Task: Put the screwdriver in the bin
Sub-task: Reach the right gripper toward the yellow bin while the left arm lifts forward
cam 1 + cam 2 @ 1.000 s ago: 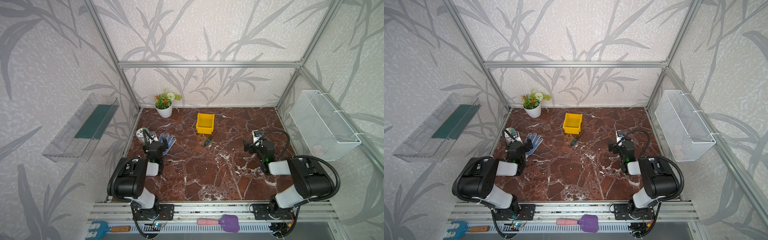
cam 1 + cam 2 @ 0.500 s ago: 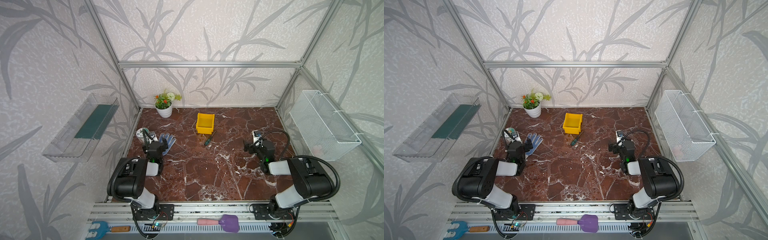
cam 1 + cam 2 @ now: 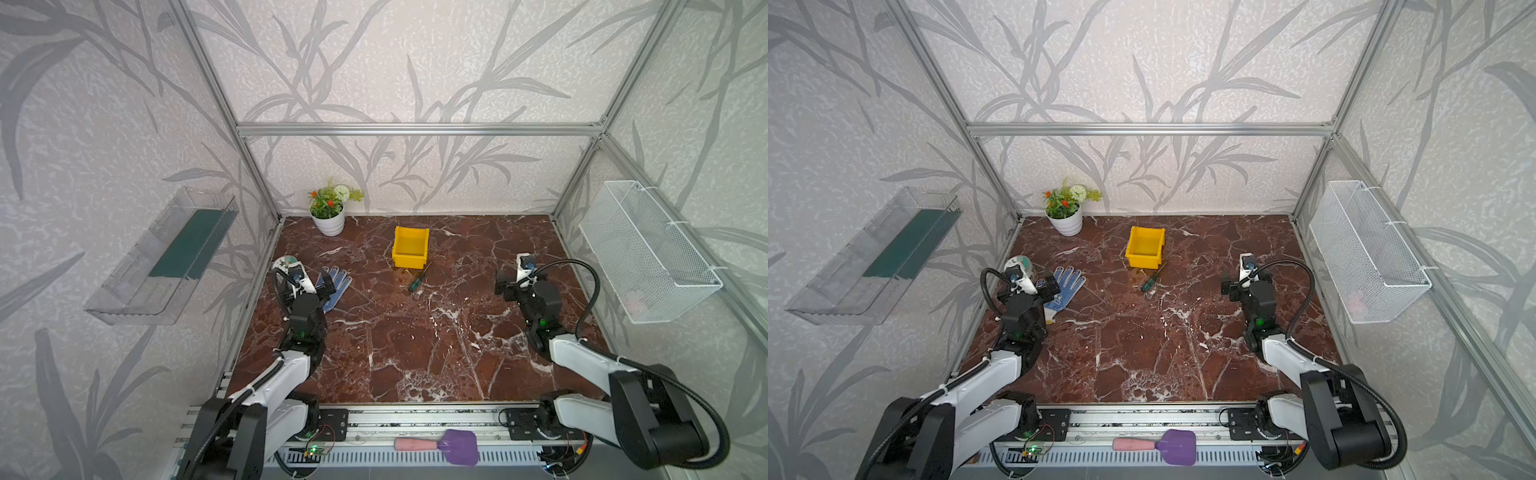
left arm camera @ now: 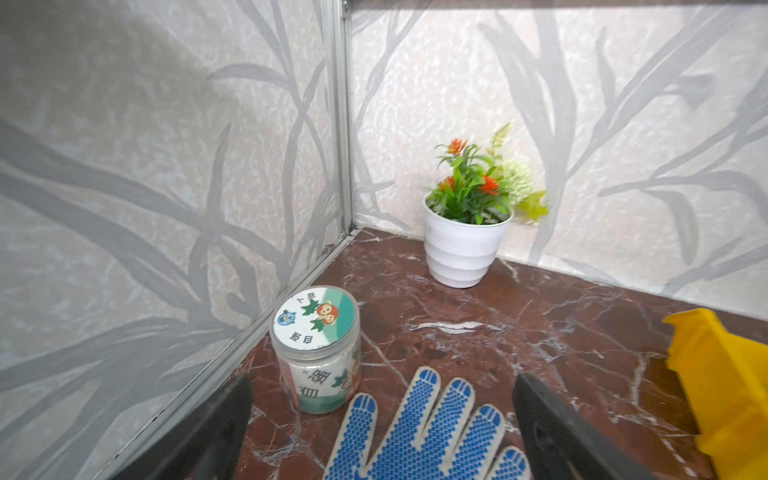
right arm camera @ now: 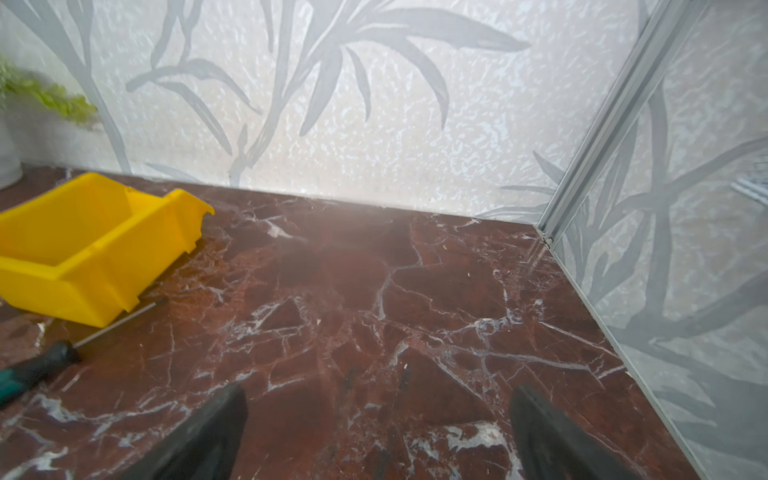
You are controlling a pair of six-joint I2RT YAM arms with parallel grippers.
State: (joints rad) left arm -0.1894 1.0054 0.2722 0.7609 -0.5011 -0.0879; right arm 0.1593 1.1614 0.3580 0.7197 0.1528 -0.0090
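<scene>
My right gripper (image 5: 378, 395) stands open and empty. The screwdriver (image 3: 419, 276) beside the bin (image 3: 409, 261) looks light and stiff; I'd pinch its handle.

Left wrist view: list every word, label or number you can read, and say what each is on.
Jar lid: a few Chinese characters beside cartoon figures, upside down here; none surely readable.
Jar side label: larger characters, partly cut off; unreadable.
Glove, flowerpot, bin: no text.
</scene>
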